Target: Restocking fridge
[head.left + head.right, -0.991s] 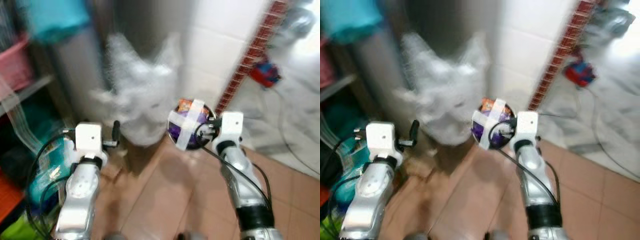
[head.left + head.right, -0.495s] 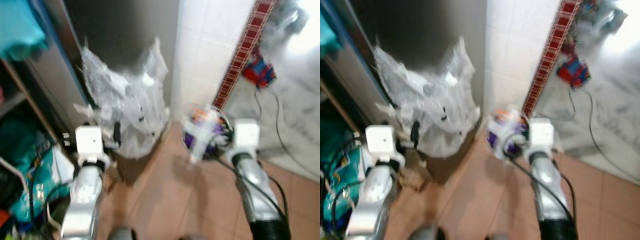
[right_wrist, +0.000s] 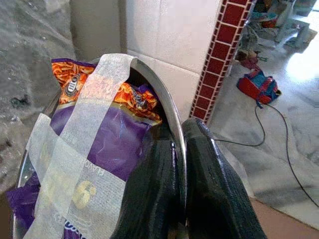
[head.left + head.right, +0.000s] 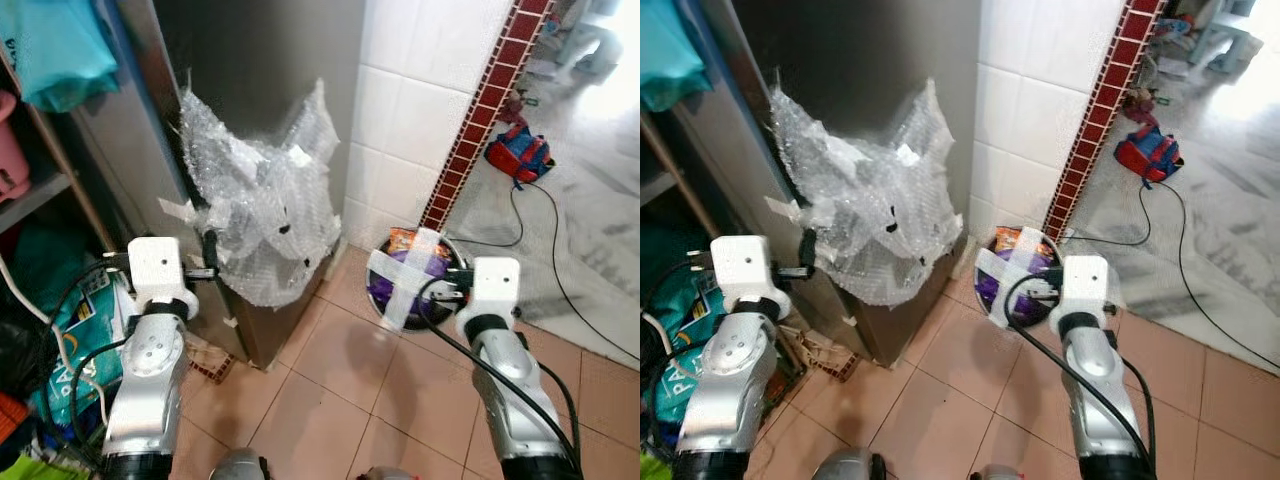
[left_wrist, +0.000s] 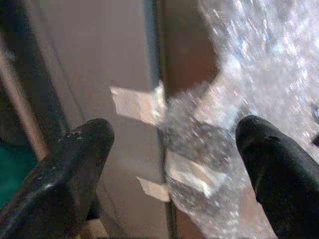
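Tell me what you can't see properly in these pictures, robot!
- Purple and orange snack packet in the round metal bowl pinched by the right gripper: crossed white tape hides its printed name.
- Fridge behind the crumpled bubble wrap: the wrap covers the lower front, and the door's handle isn't visible.
- Small blue and red bag on the grey floor: too small to tell what's inside.
- Open left gripper: the wrist view is blurry.

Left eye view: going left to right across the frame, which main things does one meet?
Teal bag → left pincer → bubble wrap → metal bowl of snack packets, its rim in the right pincer → blue-and-red bag on the floor.
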Controlling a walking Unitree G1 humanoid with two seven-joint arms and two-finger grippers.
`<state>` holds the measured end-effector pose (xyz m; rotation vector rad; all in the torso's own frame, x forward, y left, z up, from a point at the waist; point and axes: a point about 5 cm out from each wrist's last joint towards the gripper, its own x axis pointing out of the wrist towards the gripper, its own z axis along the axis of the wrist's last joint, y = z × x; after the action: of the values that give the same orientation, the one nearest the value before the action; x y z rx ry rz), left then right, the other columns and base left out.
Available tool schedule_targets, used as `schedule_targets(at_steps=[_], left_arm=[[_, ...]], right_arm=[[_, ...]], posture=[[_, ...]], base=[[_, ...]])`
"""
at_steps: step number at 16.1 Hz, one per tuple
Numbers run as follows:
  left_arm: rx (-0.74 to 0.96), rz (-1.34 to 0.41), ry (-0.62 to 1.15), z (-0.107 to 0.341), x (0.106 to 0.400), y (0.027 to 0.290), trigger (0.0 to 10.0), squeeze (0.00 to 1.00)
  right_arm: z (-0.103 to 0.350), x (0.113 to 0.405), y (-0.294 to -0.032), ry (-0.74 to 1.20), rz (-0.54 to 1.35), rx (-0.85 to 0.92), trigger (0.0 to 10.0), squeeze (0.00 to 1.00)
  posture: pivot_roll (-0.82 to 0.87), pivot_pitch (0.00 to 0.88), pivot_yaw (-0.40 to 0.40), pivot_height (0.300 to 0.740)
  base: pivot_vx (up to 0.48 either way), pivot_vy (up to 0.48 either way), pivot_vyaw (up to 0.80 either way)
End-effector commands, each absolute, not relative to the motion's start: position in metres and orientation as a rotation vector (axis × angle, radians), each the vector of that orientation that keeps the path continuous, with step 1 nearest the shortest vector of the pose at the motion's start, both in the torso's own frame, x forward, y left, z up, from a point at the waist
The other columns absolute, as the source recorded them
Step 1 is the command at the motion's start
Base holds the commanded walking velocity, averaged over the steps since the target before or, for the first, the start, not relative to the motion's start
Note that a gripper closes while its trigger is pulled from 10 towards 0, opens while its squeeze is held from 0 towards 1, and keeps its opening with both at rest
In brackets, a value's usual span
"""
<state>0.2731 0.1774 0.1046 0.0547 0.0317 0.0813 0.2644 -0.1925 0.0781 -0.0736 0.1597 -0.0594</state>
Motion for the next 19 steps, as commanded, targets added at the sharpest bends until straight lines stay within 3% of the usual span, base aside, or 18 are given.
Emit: schedule_targets(at_steps=[1, 8, 15, 19], left_arm=[[0.055, 0.081, 0.005, 0.111, 0.287, 0.178, 10.0, 0.0], [0.012, 0.043, -0.054, 0.13, 0.336, 0.171, 10.0, 0.0], [-0.023, 0.05, -0.075, 0.133, 0.349, 0.171, 10.0, 0.0], [-0.076, -0.086, -0.038, 0.129, 0.354, 0.157, 10.0, 0.0]], right_arm=[[0.09, 0.266, -0.193, 0.12, -0.054, -0.075, 10.0, 0.0], [0.094, 0.263, -0.196, 0.128, -0.041, -0.095, 10.0, 0.0], [0.097, 0.247, -0.209, 0.154, -0.056, -0.126, 10.0, 0.0], [0.099, 0.25, -0.209, 0.158, -0.052, -0.136, 10.0, 0.0]], posture=[[0.04, 0.076, -0.016, 0.74], [-0.01, 0.09, -0.021, 0.74], [-0.05, 0.127, -0.03, 0.74], [-0.05, 0.123, -0.033, 0.74]], base=[[0.0, 0.0, 0.0], [0.0, 0.0, 0.0], [0.0, 0.0, 0.0], [0.0, 0.0, 0.0]])
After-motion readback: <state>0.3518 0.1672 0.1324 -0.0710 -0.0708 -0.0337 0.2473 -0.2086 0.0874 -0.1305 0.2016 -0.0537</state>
